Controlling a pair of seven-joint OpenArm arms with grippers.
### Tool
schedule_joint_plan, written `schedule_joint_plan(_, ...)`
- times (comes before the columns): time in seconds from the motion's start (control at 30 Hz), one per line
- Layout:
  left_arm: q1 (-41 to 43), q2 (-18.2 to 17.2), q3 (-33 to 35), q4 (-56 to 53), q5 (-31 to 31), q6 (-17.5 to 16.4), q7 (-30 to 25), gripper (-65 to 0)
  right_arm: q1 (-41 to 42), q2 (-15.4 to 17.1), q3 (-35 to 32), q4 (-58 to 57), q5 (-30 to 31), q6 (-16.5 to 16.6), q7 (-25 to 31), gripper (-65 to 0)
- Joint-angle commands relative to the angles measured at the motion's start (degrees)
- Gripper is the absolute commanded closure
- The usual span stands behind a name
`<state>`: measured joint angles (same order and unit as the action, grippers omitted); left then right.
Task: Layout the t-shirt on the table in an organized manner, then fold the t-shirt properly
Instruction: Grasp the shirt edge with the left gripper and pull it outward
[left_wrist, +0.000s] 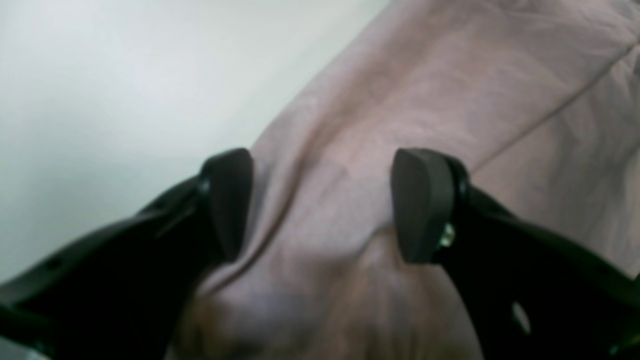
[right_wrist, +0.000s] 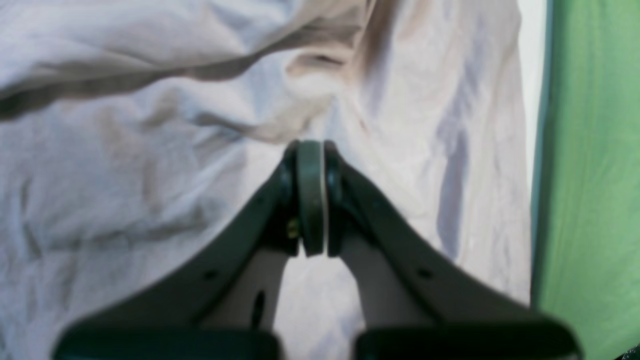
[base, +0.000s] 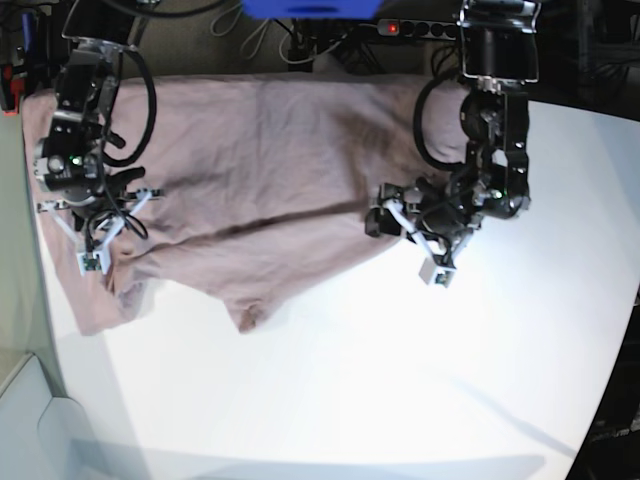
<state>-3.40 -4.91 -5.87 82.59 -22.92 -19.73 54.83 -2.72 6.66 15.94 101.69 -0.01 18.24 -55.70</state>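
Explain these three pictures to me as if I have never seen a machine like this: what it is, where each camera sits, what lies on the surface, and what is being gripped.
This is a robot with two arms, each ending in a two-fingered pincer. One picture looks down from above on a white table with a pinkish-brown t-shirt spread over its far part, still rumpled. The other two come from small cameras on the wrists, looking along the pincers.

In the overhead picture the left pincer works at the shirt's edge on the right side. Its wrist camera shows the left pincer with fingers apart and cloth bunched between them, not yet clamped.

The right pincer is on the left side of the overhead picture. Its wrist camera shows the right pincer closed over the shirt; whether it pinches cloth cannot be told. The green strip there is beyond the table's edge.
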Motion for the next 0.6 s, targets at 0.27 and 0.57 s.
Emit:
schedule_joint_plan(0.27, -1.13, -0.41, 0.02, -3.77, -0.6, -0.71, -0.98, -36.6, 0.74, 0.6, 0.1, 0.95, 0.05, 0.0, 1.07, 0.0)
schedule_joint_plan(0.57, -1.04, -1.03, -2.7, -3.69, -0.6, -0.27, -0.98, -1.5, 0.66, 0.6, 0.1, 0.95, 0.05, 0.0, 0.89, 0.0)
